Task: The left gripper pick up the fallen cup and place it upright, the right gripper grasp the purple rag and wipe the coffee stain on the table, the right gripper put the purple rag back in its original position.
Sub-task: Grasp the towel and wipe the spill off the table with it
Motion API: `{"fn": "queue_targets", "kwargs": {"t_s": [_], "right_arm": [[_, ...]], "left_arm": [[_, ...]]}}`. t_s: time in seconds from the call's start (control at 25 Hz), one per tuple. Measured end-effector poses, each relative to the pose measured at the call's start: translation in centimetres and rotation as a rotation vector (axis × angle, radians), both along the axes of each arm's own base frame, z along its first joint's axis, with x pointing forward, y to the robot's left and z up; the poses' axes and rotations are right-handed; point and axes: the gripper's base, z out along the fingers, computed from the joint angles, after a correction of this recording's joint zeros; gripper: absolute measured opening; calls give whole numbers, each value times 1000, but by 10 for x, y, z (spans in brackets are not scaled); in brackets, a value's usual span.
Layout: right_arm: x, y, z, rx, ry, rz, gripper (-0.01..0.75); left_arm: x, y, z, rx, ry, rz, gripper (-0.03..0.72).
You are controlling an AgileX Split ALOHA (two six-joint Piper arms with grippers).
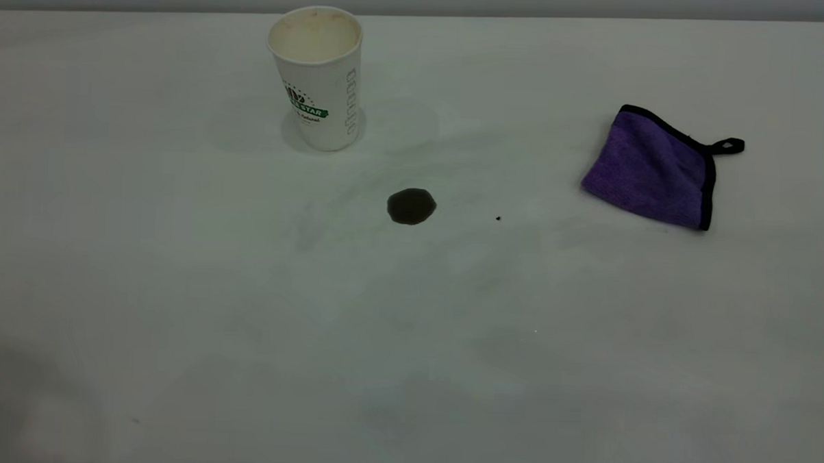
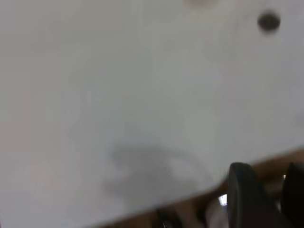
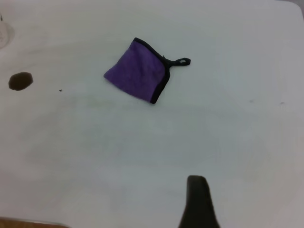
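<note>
Cup righted, wiping is pending

The paper coffee cup (image 1: 316,77) is standing upright; the coffee stain (image 1: 411,206) is remaining, the purple rag (image 1: 650,169) lying untouched well right (the left gripper is partly open, how open the right is cannot be told).

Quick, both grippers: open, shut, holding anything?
Left gripper: at the table edge, most likely holding something; fingers partly open.
Right gripper: short of the small purple microfibre rag, empty; fingers cannot be told.

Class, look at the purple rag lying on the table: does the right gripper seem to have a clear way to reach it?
Probably yes. The purple rag lies alone on the table, with the coffee stain well off to one side. Nothing stands between the rag and the right gripper.
</note>
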Motion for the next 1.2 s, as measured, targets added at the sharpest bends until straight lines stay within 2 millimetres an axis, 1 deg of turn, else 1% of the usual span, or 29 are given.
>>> {"fn": "queue_targets", "kwargs": {"t_s": [0.16,0.24,0.4,0.52,0.6,0.68,0.88,1.08,1.2], "right_arm": [[0,0,0,0,0,0,588],[0,0,0,0,0,0,588],[0,0,0,0,0,0,588],[0,0,0,0,0,0,588],[0,0,0,0,0,0,588],[0,0,0,0,0,0,588],[0,0,0,0,0,0,588],[0,0,0,0,0,0,588],[0,0,0,0,0,0,588]], "left_arm": [[-23,5,-47,6,120,43,239],[-38,11,-68,0,143,74,239],[-69,24,-96,-25,73,171,239],[-92,28,-108,-39,0,221,239],[-104,29,-110,-49,-68,238,239],[-116,30,-107,-60,-155,246,239],[-138,30,-109,-76,-296,245,239],[-153,31,-111,-80,-394,249,239],[-155,31,-112,-82,-400,250,239]]}}
